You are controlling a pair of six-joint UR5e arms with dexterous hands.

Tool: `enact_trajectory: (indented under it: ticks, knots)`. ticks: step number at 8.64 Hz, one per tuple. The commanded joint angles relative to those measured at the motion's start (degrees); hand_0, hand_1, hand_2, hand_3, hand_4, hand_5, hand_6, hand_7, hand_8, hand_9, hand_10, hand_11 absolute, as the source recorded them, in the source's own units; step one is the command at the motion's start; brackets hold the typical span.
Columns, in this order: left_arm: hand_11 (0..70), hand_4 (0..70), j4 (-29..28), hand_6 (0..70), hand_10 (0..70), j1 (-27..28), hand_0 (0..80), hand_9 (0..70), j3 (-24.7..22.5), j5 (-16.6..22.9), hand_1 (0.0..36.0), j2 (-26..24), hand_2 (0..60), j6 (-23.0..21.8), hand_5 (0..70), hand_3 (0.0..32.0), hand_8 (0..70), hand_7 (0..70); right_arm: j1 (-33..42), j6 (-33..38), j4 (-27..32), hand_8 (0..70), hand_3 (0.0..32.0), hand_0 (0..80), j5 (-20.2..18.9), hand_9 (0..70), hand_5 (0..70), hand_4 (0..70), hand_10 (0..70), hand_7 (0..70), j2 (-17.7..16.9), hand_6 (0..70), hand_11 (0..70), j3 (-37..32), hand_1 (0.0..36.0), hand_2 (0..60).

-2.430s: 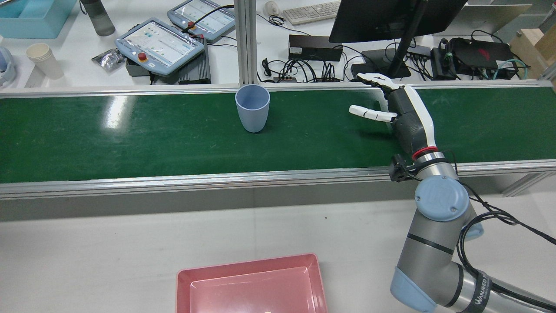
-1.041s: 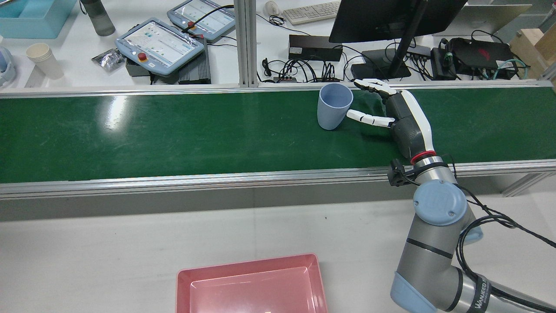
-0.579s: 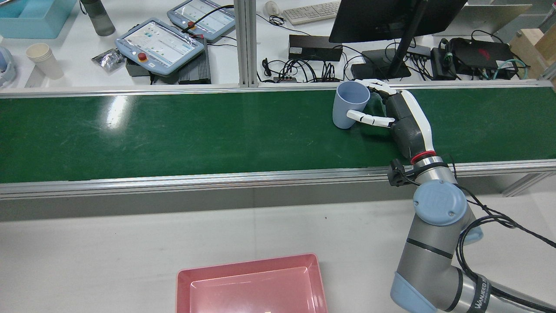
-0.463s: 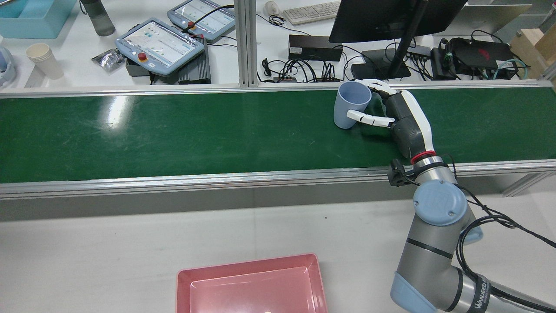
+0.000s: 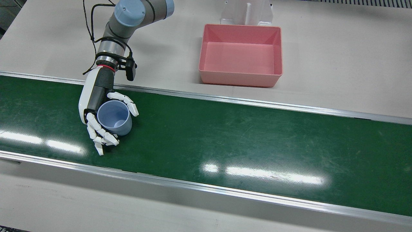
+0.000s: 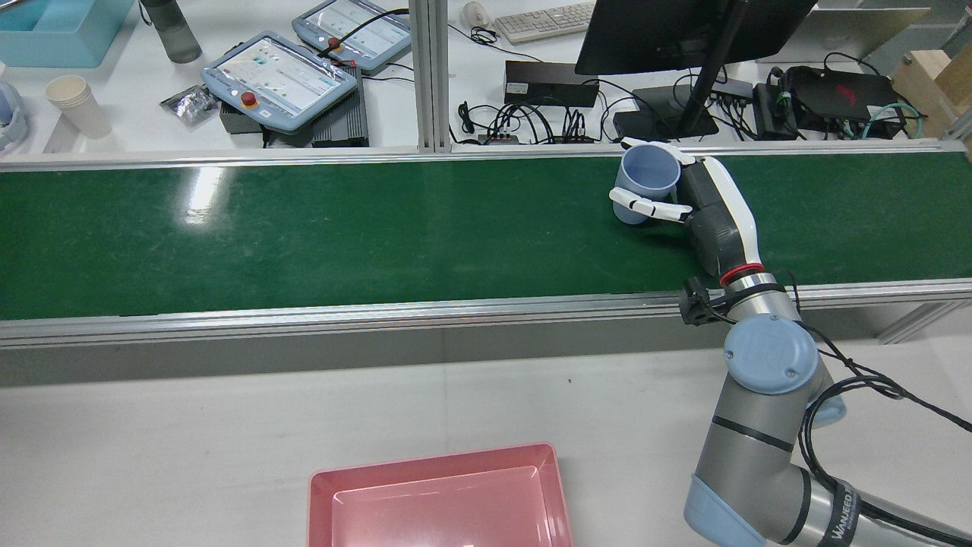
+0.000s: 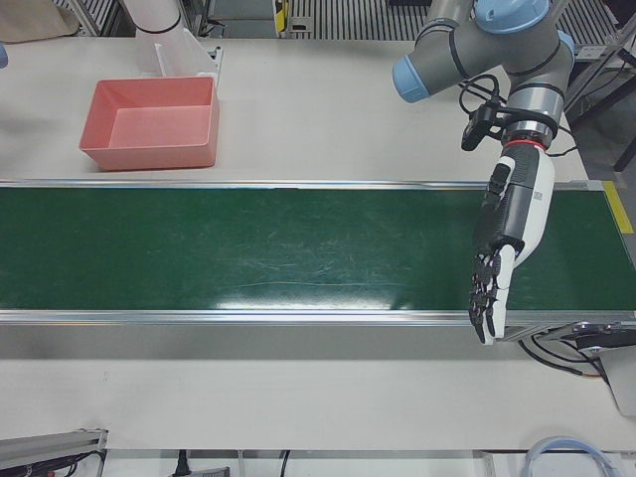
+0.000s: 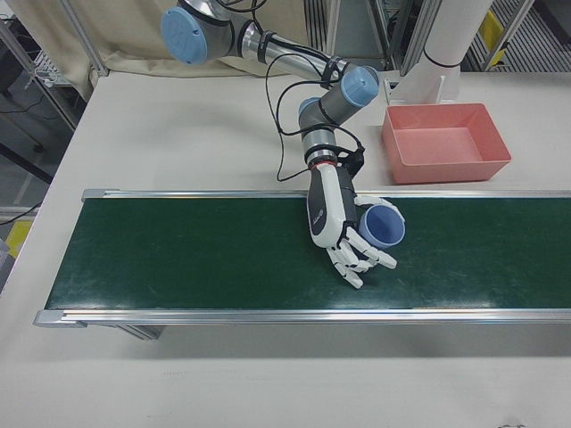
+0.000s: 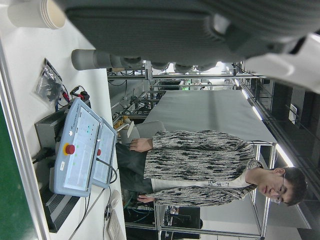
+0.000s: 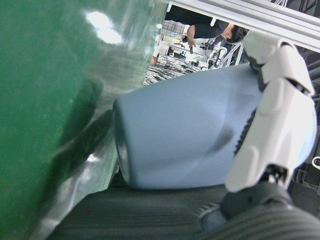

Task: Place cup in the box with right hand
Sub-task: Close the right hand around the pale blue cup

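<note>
The right hand (image 5: 101, 117) is wrapped around the cup (image 5: 114, 117) on the green belt (image 5: 244, 141), at the left of the front view. Its fingers (image 5: 99, 137) curl round the far side of the cup and the thumb (image 5: 127, 101) presses the near side, so the cup sits pinched against the palm. The right hand view shows the cup's wall tight against the palm, with a shadow beside its base. That reads as a side grasp being made, though whether the base is clear of the belt is hard to tell.

The cup stands upright, mouth up, and looks empty. Holding it by the wall keeps the mouth up and the base free for setting down.

To the right, on the grey table beyond the belt's rail, sits the pink box (image 5: 240, 80), empty and well apart from the cup. The carry must clear the rail and then the box wall, so a high lift comes first.

The left hand (image 7: 502, 248) hangs over the other end of the belt, fingers straight and close together, holding nothing and well out of the way.
</note>
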Motion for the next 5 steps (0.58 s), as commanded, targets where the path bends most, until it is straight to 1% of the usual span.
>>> enact_trajectory:
  ticks: [1, 2, 3, 4, 5]
  knots:
    - [0.0, 0.0, 0.0, 0.0, 0.0, -0.06, 0.0, 0.0, -0.07, 0.08, 0.0, 0.0, 0.0, 0.09, 0.0, 0.0, 0.0, 0.0, 1.21, 0.36, -0.19, 53.1, 0.0, 43.6, 0.31, 70.0, 11.7, 68.9, 37.0, 70.0, -1.3, 39.1, 52.6, 2.23, 36.0, 60.0]
    - [0.0, 0.0, 0.0, 0.0, 0.0, -0.06, 0.0, 0.0, -0.07, -0.01, 0.0, 0.0, 0.0, 0.09, 0.0, 0.0, 0.0, 0.0, 1.48, -0.07, -0.19, 52.9, 0.0, 43.8, 0.13, 70.0, 11.5, 70.0, 36.8, 70.0, -2.52, 39.0, 52.3, 6.86, 35.8, 60.0]
    - [0.0, 0.0, 0.0, 0.0, 0.0, -0.06, 0.0, 0.0, -0.07, 0.08, 0.0, 0.0, 0.0, 0.0, 0.0, 0.0, 0.0, 0.0, 1.49, -0.68, -0.28, 53.3, 0.0, 43.8, -0.04, 70.0, 11.0, 70.0, 37.4, 70.0, -3.4, 39.0, 52.8, 11.43, 33.3, 60.0]
    - [0.0, 0.0, 0.0, 0.0, 0.0, -0.06, 0.0, 0.0, -0.07, -0.01, 0.0, 0.0, 0.0, 0.0, 0.0, 0.0, 0.0, 0.0, 0.62, -3.47, -0.28, 53.3, 0.0, 44.0, -0.22, 70.0, 10.9, 70.0, 37.3, 70.0, -3.76, 38.9, 52.6, 16.78, 32.3, 60.0]
    - [0.0, 0.0, 0.0, 0.0, 0.0, -0.06, 0.0, 0.0, 0.02, -0.01, 0.0, 0.0, 0.0, 0.0, 0.0, 0.0, 0.0, 0.0, -3.39, -9.42, -0.1, 53.7, 0.0, 42.1, -0.39, 70.0, 10.4, 70.0, 38.5, 70.0, -4.37, 38.9, 54.0, 24.14, 28.3, 60.0]
